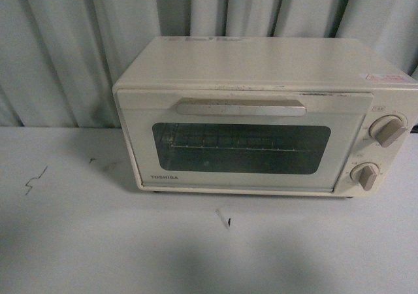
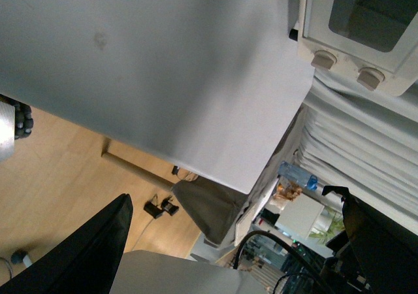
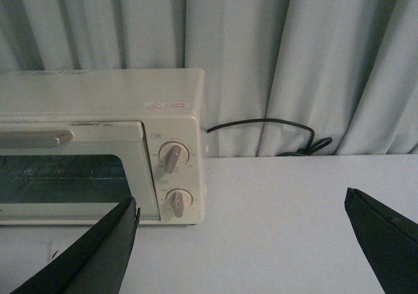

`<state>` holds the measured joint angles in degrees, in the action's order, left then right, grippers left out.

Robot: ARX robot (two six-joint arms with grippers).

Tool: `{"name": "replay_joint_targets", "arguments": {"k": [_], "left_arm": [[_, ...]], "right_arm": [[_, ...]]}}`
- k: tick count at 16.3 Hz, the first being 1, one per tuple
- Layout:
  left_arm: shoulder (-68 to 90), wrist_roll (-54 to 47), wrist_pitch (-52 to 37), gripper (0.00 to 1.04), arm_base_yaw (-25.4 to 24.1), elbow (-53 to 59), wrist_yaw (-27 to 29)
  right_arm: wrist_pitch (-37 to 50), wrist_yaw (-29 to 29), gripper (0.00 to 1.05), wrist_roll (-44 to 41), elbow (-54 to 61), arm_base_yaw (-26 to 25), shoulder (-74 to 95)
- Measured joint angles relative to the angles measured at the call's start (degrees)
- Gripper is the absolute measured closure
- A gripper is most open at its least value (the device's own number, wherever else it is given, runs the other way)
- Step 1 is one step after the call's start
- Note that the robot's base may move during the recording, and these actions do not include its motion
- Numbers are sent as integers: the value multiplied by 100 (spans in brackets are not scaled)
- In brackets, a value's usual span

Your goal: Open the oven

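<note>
Poised with left pincer (image 2: 227,195) and right pincer (image 3: 240,197) both spread apart, empty.
Beyond, facing a shut cream-white boxy metal toaster oven (image 1: 261,65) on the white table (image 1: 98,242): probably rigid, weighty, dark glass breakable; best gripped at the wide beige bar handle (image 1: 240,106) above the window.

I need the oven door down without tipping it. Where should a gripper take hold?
Grip the wide bar handle along the door's top edge, coming from the front, jaws above and below. It runs level and stands proud of the door; mid-bar likely keeps the pull even.
</note>
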<state>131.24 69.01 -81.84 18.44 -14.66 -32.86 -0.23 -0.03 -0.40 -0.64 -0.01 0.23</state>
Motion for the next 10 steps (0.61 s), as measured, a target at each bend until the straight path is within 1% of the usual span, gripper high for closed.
{"name": "replay_joint_targets", "arguments": {"k": [10], "left_arm": [[0,0,0,7,0,0,0]], "right_arm": [[2,0,7,0,0,0,0]]}}
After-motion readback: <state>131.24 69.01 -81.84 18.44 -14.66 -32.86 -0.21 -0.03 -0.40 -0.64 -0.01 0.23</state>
